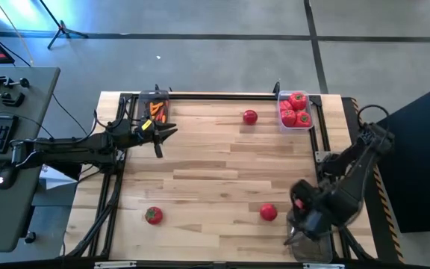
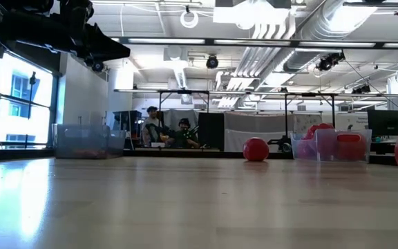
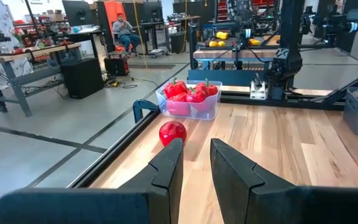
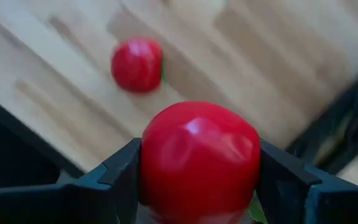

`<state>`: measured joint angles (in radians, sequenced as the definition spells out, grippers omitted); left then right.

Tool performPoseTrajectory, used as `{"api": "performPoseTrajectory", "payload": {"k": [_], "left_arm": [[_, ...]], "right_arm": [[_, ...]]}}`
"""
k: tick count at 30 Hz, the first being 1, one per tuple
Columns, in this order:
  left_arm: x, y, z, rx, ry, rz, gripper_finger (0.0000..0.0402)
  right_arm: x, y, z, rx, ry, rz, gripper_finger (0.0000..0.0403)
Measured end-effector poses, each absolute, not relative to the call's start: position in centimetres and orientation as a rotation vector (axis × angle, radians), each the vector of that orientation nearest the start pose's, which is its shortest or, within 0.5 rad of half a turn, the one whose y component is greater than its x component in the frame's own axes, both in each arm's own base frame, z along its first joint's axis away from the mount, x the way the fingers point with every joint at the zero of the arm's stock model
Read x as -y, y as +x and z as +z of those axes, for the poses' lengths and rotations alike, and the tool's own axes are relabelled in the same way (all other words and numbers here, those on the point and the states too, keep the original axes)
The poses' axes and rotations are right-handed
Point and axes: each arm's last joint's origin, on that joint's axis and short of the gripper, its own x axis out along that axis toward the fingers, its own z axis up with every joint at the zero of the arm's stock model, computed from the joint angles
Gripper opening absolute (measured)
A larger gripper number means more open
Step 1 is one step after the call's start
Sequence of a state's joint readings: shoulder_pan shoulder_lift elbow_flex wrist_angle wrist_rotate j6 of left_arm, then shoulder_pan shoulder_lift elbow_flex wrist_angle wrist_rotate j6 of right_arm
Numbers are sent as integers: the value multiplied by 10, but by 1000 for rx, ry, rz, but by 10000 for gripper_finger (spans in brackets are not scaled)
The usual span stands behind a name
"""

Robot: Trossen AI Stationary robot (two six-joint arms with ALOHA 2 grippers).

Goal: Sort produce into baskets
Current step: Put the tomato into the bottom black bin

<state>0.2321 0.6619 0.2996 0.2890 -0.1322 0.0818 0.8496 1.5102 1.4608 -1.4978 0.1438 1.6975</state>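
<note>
Red pepper piece (image 4: 199,163) fills the right wrist view, clamped between the right gripper's (image 4: 199,186) fingers; from above we see only that gripper (image 1: 302,213) over a tub (image 1: 313,246) at the table's (image 1: 215,172) near right corner. Left gripper (image 1: 161,134) hangs slightly parted, empty, beside the carrot tub (image 1: 154,108). Far-right tub (image 1: 295,110) holds red pieces. Two tomatoes (image 1: 250,116) (image 1: 268,212) (image 1: 153,215) and a red apple lie loose on the wood. Two people (image 2: 164,130) sit beyond in the low view.
</note>
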Motion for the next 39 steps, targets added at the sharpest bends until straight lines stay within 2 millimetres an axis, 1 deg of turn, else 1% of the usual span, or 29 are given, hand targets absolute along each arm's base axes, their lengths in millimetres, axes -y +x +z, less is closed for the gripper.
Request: {"api": "performPoseTrajectory", "payload": {"k": [3,6,9,12,16,20,23,32,36,39], "left_arm": [[-40,153,228,-89,75,361,66],[-40,153,228,-89,75,361,66],[-40,153,228,-89,75,361,66],[-40,153,228,-88,75,361,66],[-40,153,228,-87,65,361,66],[-40,153,228,-86,59,362,66],[-40,153,228,-86,59,362,66],[-40,153,228,-86,59,362,66],[-40,153,228,-86,59,362,66],[-40,153,228,-86,59,362,66]], "right_arm": [[-202,157,312,-1348,725,-745,229],[-214,147,299,-1372,767,-841,229],[-225,143,284,-1380,803,-883,229],[-231,141,268,-1384,801,-921,229],[-231,139,250,-1381,784,-951,229],[-226,136,234,-1388,744,-989,229],[-223,133,223,-1423,720,-1009,229],[-224,133,203,-1442,769,-960,229],[-226,135,193,-1447,801,-900,232],[-226,137,191,-1380,799,-859,231]]}}
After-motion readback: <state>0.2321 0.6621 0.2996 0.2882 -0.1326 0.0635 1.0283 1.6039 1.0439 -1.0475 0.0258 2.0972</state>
